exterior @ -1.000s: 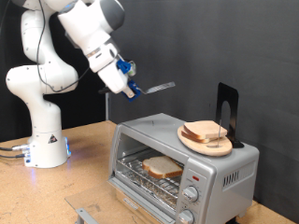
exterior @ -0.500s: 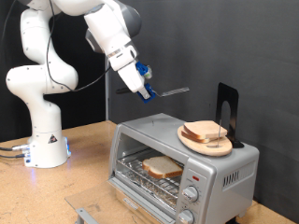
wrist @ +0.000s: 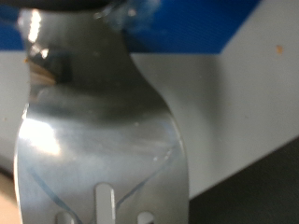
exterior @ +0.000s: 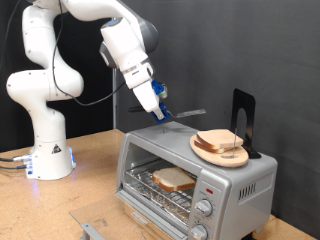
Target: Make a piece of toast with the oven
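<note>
Holding a metal spatula [exterior: 188, 113] level, the gripper [exterior: 160, 108] should slide it flat under the top slice [exterior: 221, 139] on the wooden board [exterior: 203, 152] atop the oven [exterior: 160, 145].

Arm has swung toward the exterior view's right and dropped lower over the last second, so the gripper [exterior: 160, 108] now sits just above the back left part of the oven [exterior: 195, 165] top instead of a little higher up and further left. The metal spatula [exterior: 187, 113] in its jaws came along: its flat blade was tilted up in the air before, now it lies about level, low over the oven top, with its tip still higher than the bread slices [exterior: 220, 141] on the round wooden board [exterior: 221, 155].
</note>
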Robot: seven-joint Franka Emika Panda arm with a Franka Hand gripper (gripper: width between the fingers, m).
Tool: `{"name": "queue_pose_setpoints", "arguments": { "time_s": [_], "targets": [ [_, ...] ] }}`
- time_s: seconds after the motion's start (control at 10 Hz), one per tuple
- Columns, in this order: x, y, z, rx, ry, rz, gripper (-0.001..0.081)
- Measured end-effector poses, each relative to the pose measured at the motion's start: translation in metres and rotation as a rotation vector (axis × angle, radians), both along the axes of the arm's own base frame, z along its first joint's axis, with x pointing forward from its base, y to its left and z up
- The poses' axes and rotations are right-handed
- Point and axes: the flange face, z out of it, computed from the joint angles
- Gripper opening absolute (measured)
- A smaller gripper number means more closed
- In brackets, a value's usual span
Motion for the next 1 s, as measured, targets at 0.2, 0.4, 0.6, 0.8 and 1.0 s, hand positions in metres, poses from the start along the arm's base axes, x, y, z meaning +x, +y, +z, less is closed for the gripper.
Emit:
{"name": "queue_pose_setpoints", "arguments": {
  "time_s": [0.2, 0.4, 0.6, 0.8, 1.0],
  "targets": [
    [0.004, 0.003, -0.014, -0.009, 0.005, -0.009, 0.04],
    [0.006, 0.003, -0.02, 0.004, 0.008, -0.018, 0.05],
    [0.007, 0.003, -0.019, 0.027, -0.007, -0.018, 0.077],
    [0.009, -0.001, -0.01, 0.063, -0.025, -0.016, 0.0797],
    [0.009, -0.009, 0.007, 0.102, -0.029, -0.01, 0.0807]
  ]
}}
